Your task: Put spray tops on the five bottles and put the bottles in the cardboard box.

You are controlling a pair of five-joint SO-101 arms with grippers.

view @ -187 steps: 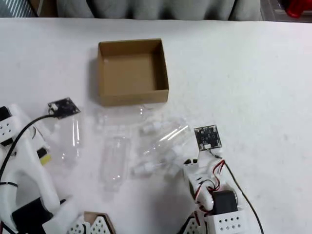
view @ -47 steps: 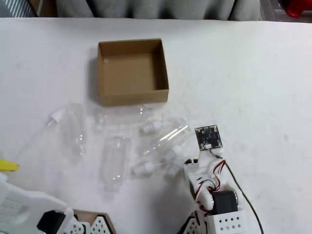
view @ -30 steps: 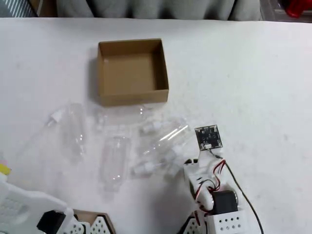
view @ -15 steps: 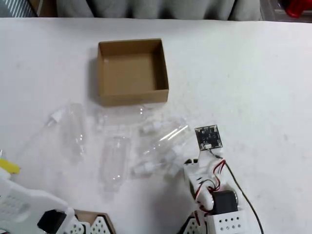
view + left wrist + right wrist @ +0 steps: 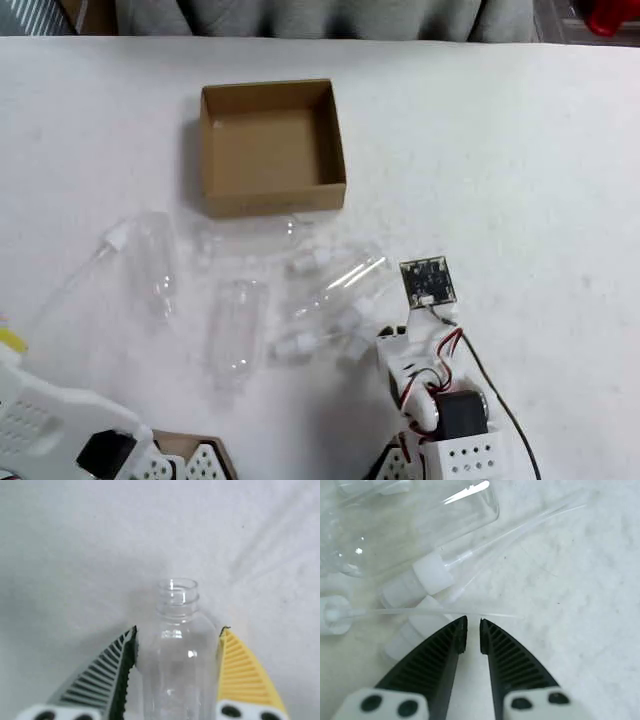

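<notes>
A clear bottle (image 5: 175, 650) with an open neck and no top sits between the grey and yellow fingers of my left gripper (image 5: 177, 630), which is shut on it above the white table. That arm's yellow fingertip (image 5: 10, 340) is at the table's near left edge. My right gripper (image 5: 472, 622) is shut with nothing in it, just short of three white spray tops (image 5: 432, 575) with thin tubes and a lying clear bottle (image 5: 420, 520). The right arm (image 5: 430, 390) is at the near edge. The open cardboard box (image 5: 275, 198) holds nothing.
Clear bottles lie on the white table (image 5: 520, 150) below the box: one (image 5: 150, 262) at the left with a white spray top (image 5: 115, 237) at its end, one (image 5: 237, 325) in the middle, one (image 5: 335, 285) beside the right arm. Loose spray tops (image 5: 300, 262) lie among them.
Since six seconds ago the left arm has pulled back from the left bottle to the table's near left edge. Over the last second it shifted only slightly. The right arm has not moved.
</notes>
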